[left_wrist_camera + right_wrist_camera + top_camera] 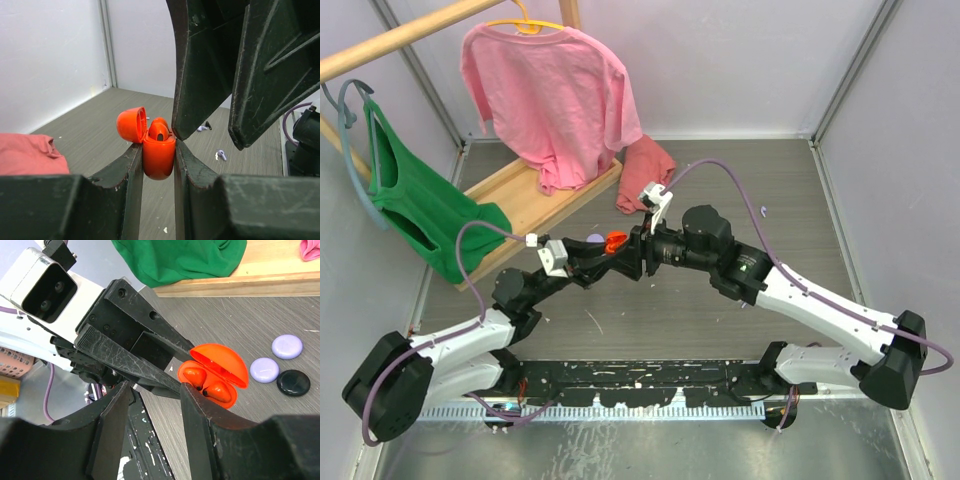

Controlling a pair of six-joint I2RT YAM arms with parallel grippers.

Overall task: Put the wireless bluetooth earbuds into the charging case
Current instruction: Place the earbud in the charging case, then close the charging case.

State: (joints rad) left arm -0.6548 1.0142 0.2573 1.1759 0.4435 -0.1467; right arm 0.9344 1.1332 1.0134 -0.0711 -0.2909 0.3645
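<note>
Left claw point(158, 150): clamped on the charging case point(159, 162), orange-red, lid hinged open, held off the worktop point(85, 127) near its middle. Contents: two orange-red earbuds point(194, 375) in the wells, apparently seated. Right claw point(155, 387): jaws apart, nothing visible between them, just beside the case. Step, as judged: seating check. The next move calls for a light press or lid closure against a steady hold. Unclear: seating depth; tiny lavender bits point(220, 155) lying farther off on the worktop.

Orange-red charging case point(159, 157): smooth, glossy plastic. Black left gripper point(156, 149): matt, scratched plastic. Grey tabletop point(790, 170): matt, grained. Far-left rack point(520, 195): bare wood. Pink shirt point(550, 90): soft cloth.
</note>
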